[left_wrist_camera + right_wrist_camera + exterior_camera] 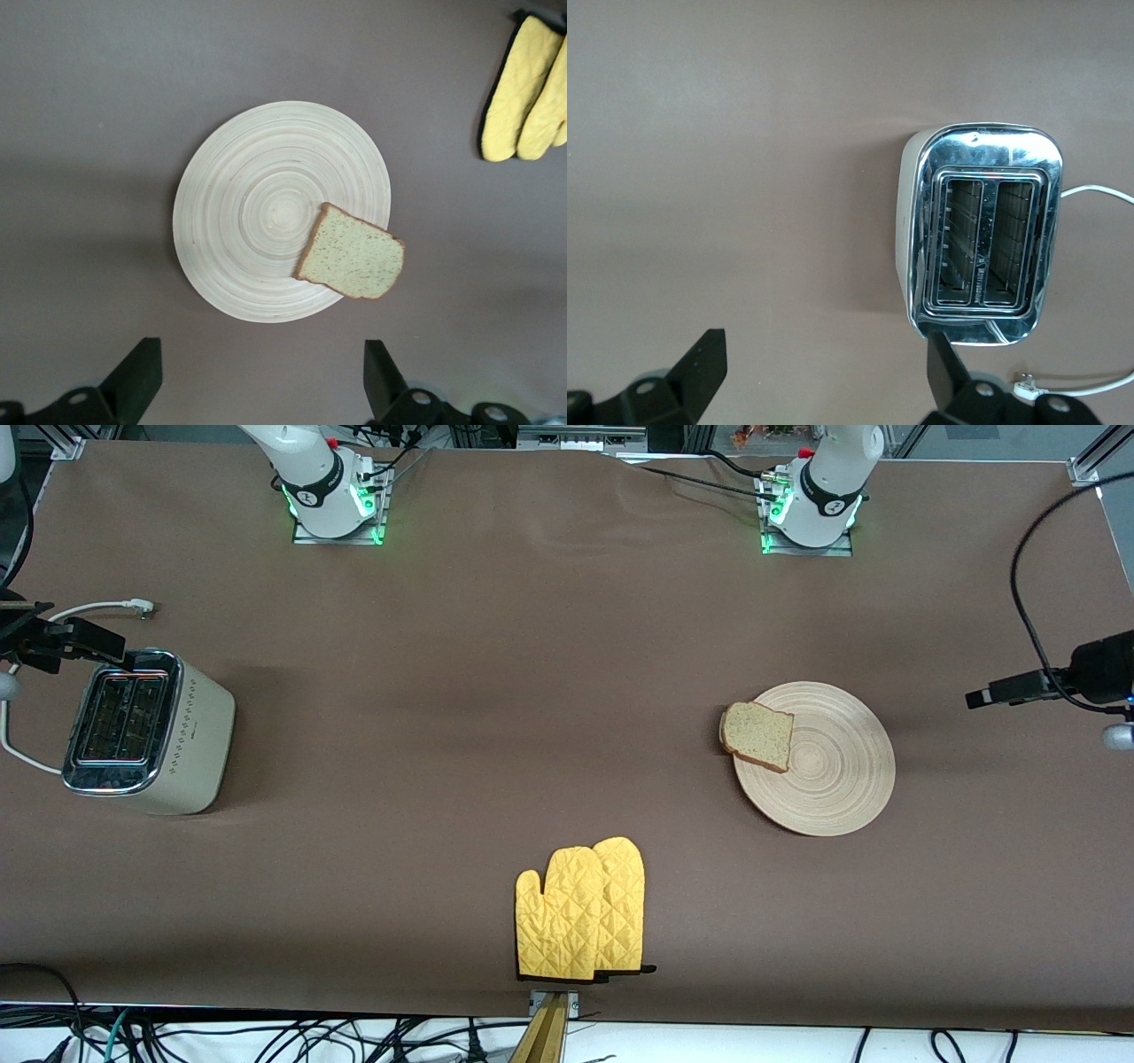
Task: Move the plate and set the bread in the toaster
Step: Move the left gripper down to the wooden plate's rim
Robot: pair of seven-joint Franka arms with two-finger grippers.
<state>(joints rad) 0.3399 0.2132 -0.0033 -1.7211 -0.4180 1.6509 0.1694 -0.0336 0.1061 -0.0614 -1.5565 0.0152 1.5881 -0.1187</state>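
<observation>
plate (828, 779) sits flat on the brown tabletop (496, 717) toward the left arm's end. bread (757, 735) lies flat on the plate's rim, on the edge toward the right arm's end, one side hanging past the rim over the tabletop. Speckled crumb, darker crust

toaster (151, 731) stands upright at the right arm's end, well apart from the plate. Chrome top, both slots face up with nothing in them. Dotted diamond pattern on the cream side facing mid-table, plus a small dark logo there, too small to read. Some marking between the slots in the right wrist view, also unreadable. white cord (97, 609) runs from the toaster toward the robot bases, plug lying on the tabletop

yellow quilted oven mitts (580, 912), a pair overlapped, lie at the tabletop edge nearest the front camera, roughly midway between toaster and plate

left gripper (257, 385) hangs over the tabletop just beside the plate, fingers (137, 376) spread wide, grasping nothing

right gripper (819, 381) hangs over the tabletop beside the toaster, fingers (700, 367) spread wide, grasping nothing; one finger lines up with the toaster's chrome end in the right wrist view, contact can't be judged
</observation>
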